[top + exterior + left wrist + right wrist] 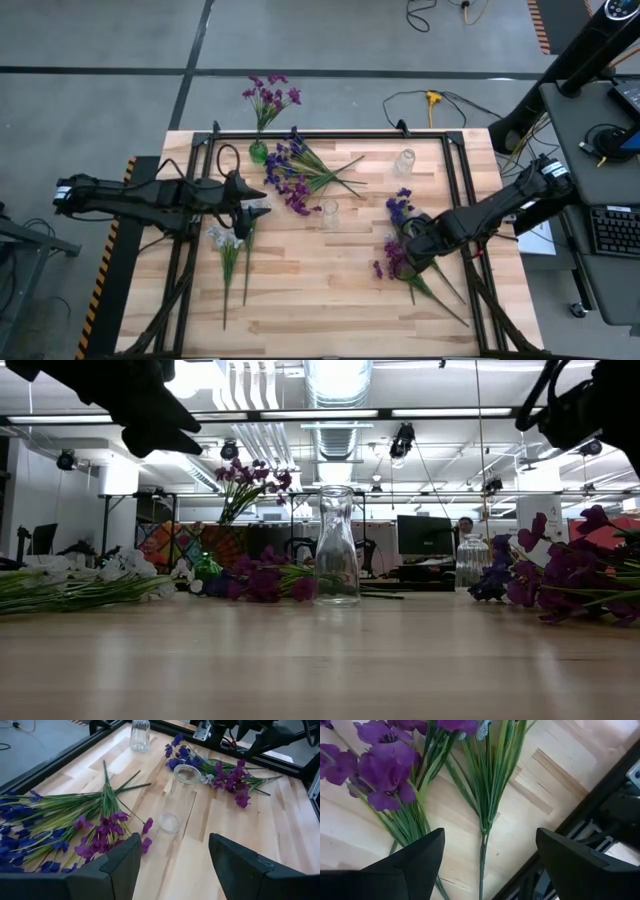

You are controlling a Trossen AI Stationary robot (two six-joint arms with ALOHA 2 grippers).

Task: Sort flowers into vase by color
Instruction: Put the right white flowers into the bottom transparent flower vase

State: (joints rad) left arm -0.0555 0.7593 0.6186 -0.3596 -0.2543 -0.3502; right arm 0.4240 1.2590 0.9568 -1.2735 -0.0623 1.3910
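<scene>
1. At centre of the high view, on the wooden table (pixel 330 290): a clear vase (pixel 329 214), upright, holding nothing. A second clear vase (pixel 404 162) stands toward the upper right of the tabletop.
2. Upper left edge of the table: a green vase (pixel 258 152) holding magenta flowers (pixel 270 97).
3. Just left of the centre vase: a loose pile of blue and purple flowers (pixel 293 172), stems fanned toward the right.
4. Left of frame: left gripper (pixel 252 208), fingers partly open and holding nothing, hanging above the blossom end of the white flowers (pixel 226 240) that lie flat, stems running toward the bottom edge.
5. Right of frame: right gripper (pixel 409 258), fingers wide apart, nothing between them, low over a bunch of purple flowers (pixel 398 212) lying on the table; its wrist view shows green stems directly below.
</scene>
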